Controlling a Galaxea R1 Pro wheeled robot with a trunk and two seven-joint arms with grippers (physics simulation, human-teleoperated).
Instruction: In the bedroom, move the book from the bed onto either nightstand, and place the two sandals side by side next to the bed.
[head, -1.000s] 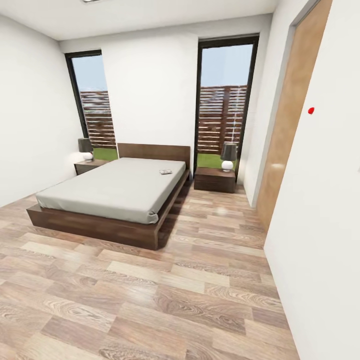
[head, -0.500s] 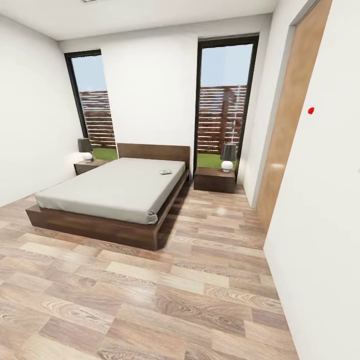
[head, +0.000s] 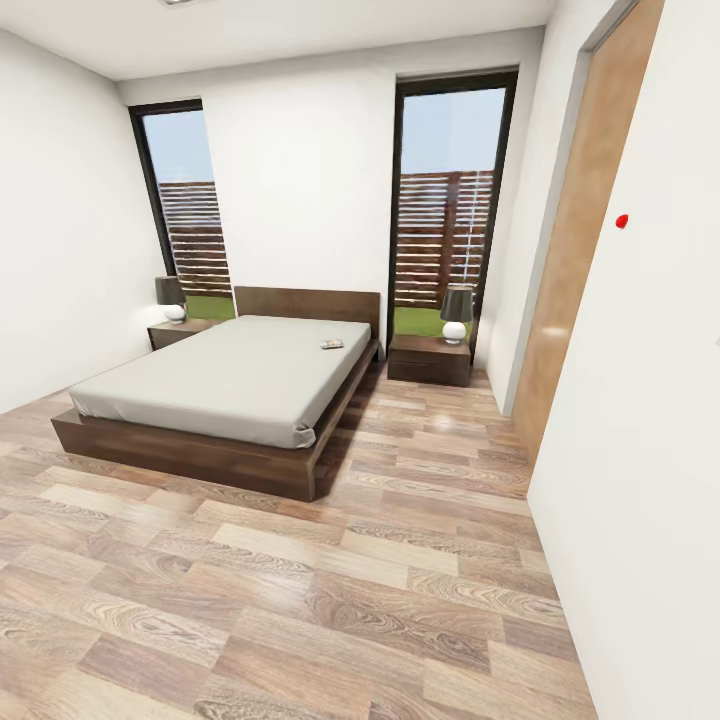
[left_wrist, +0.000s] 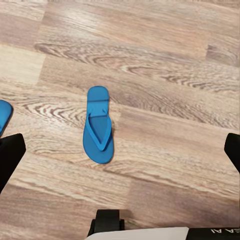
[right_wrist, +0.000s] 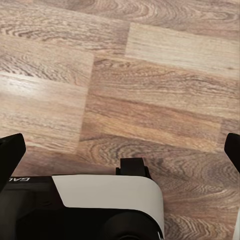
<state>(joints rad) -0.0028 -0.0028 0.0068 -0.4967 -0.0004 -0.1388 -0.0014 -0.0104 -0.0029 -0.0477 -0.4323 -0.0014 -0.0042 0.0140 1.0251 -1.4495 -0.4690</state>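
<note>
Book (head: 332, 344): one, small and flat on the grey mattress of the bed (head: 230, 385), near the headboard end and close to the edge that faces the right-hand nightstand (head: 430, 357). It is too small from the head camera for its cover or lettering to be read.

Nightstands number two. The right one shows whole, with a dark-shaded lamp (head: 457, 312) on top. The left nightstand (head: 178, 331) is partly hidden behind the bed's corner and carries a second lamp (head: 172, 298). Two tall dark-framed windows flank the headboard. A wooden door (head: 585, 220) is cut off by the white wall at the right, which bears a small red dot (head: 622, 221).

Sandals: two appear in the left wrist view. One sandal (left_wrist: 98, 125) lies whole on the plank floor (left_wrist: 165, 85), strap up. The second sandal (left_wrist: 4, 115) is cut off by the picture's edge, so only a blue sliver shows, well apart from the first.

Left gripper (left_wrist: 120, 155): its dark fingertips sit at opposite edges of the picture, spread wide with nothing between them, over the floor by the whole sandal. Right gripper (right_wrist: 120, 152): likewise spread wide and empty, over bare floor, with a white and black part of the robot below it.
</note>
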